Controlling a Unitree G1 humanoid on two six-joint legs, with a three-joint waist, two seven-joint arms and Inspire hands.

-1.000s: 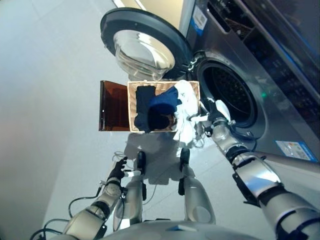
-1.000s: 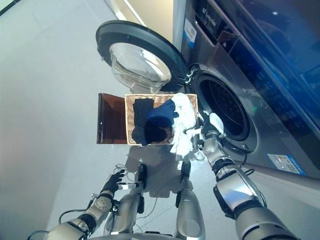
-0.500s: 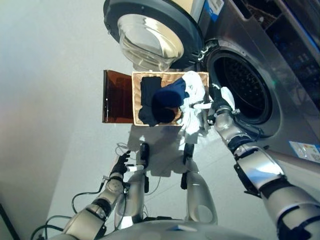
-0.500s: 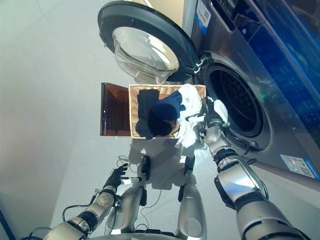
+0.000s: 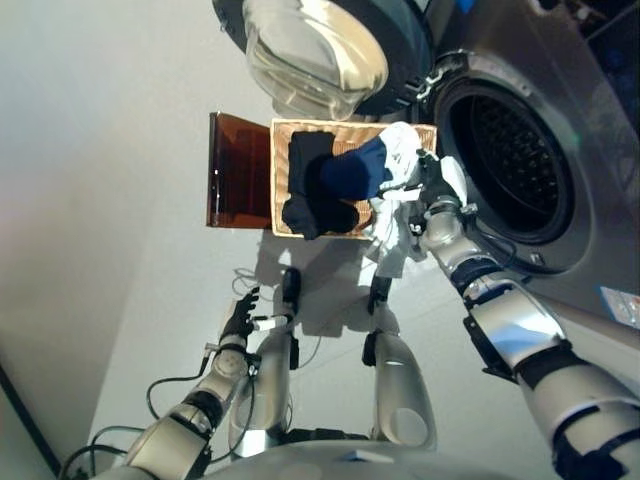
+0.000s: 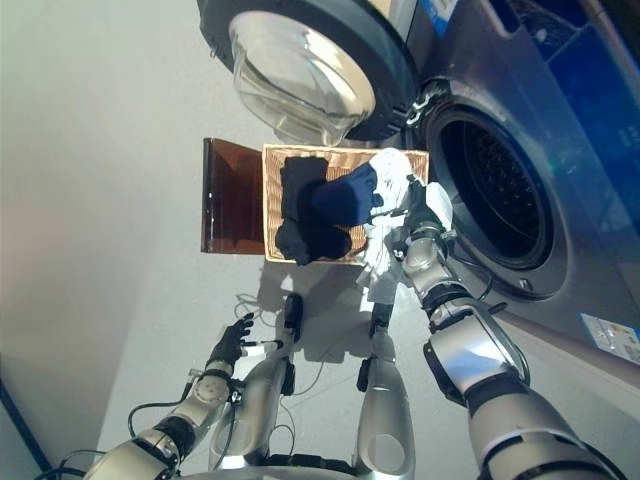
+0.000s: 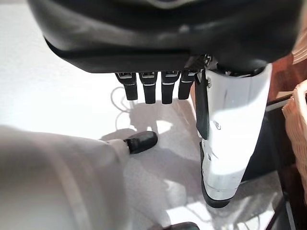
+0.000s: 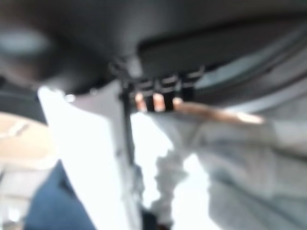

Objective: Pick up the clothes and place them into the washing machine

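A wicker basket [image 5: 279, 180] stands on the floor before the washing machine's open drum [image 5: 510, 170]. It holds dark clothes [image 5: 305, 190] and a blue garment [image 5: 358, 172]. A white garment [image 5: 396, 245] drapes over the basket's near rim at its right end and hangs down outside it. My right hand [image 5: 432, 195] is at the right rim, between basket and drum, open against the white garment [image 8: 240, 158]. My left hand [image 5: 238, 322] hangs low by my side, open and holding nothing, fingers [image 7: 153, 88] relaxed.
The machine's round door [image 5: 320, 50] with its glass bowl swings open to the left above the basket. A brown lid panel [image 5: 238, 185] stands upright at the basket's left side. Pale floor spreads to the left.
The whole picture has shifted as my head moved closer. My right hand is still open against the white garment at the basket's right rim. The left hand has not moved.
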